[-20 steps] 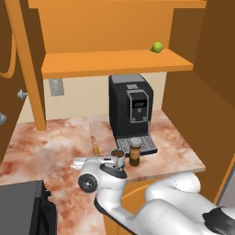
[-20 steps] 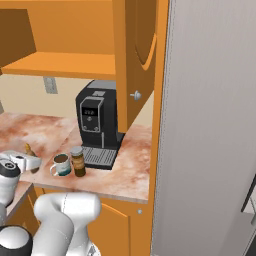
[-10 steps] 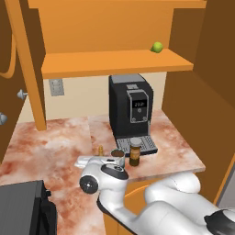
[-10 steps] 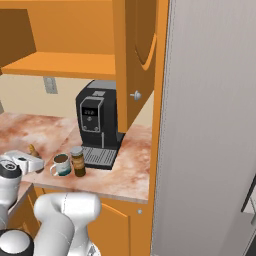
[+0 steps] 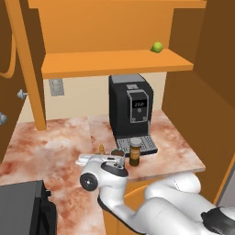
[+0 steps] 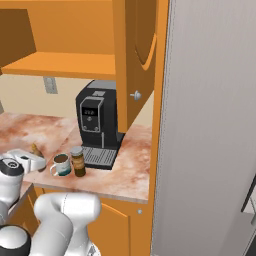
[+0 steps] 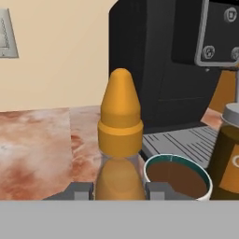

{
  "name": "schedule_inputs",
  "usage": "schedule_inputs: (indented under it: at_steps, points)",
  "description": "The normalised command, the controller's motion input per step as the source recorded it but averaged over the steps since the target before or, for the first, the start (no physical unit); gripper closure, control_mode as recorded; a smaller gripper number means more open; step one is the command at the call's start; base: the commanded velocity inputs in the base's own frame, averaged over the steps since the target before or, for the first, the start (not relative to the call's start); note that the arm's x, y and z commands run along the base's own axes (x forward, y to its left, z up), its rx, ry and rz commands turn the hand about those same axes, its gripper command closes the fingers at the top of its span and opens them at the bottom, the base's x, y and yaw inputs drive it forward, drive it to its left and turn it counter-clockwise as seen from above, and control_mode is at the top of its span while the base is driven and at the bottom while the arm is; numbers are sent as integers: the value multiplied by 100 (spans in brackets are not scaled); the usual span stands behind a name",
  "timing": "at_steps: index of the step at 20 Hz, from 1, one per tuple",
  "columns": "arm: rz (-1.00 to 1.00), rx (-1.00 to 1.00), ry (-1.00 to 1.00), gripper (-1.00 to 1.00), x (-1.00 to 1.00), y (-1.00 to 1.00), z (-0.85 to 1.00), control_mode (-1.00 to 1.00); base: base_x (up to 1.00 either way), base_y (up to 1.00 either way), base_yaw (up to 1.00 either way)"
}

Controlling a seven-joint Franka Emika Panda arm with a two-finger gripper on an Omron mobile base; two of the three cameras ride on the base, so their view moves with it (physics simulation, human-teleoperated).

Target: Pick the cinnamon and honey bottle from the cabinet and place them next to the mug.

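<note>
My gripper [image 7: 119, 190] is shut on the honey bottle [image 7: 120, 135], an amber bottle with an orange cone cap, with one fingertip on each side of its body. The bottle stands upright, low over the marble counter, just left of the mug [image 7: 177, 179], whose inside is dark brown. The cinnamon [image 7: 228, 154] jar stands right of the mug. From the left base view, the honey bottle's tip [image 5: 101, 148] pokes up behind my gripper [image 5: 103, 159], beside the mug [image 5: 117, 152] and cinnamon [image 5: 135, 152]. The cabinet [image 5: 114, 62] shelf hangs above.
A black coffee machine [image 5: 131, 110] stands right behind the mug and jar. A green lime [image 5: 157, 47] lies on the cabinet shelf. The brown cabinet door [image 6: 140, 60] hangs open at the right. A dark appliance [image 5: 23, 206] sits at the counter's near left corner.
My hand, still holding the honey bottle, has eased slightly toward the mug. Mug, cinnamon and coffee machine have not moved.
</note>
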Motion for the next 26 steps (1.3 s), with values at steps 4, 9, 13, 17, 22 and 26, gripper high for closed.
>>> schedule_inputs:
  at_steps: [4,9,13,17,22,26]
  points:
    - [0,0,0,100,6,0,-15,-100,0,0,0]
    - [-1,0,0,100,0,0,-34,-100,0,0,0]
    - [0,0,0,100,0,0,-25,-100,0,0,0]
    - [0,0,0,100,9,2,-3,-100,0,0,0]
    - [0,0,0,100,30,12,0,-100,0,0,0]
    - [-1,0,0,100,30,16,0,-100,0,0,0]
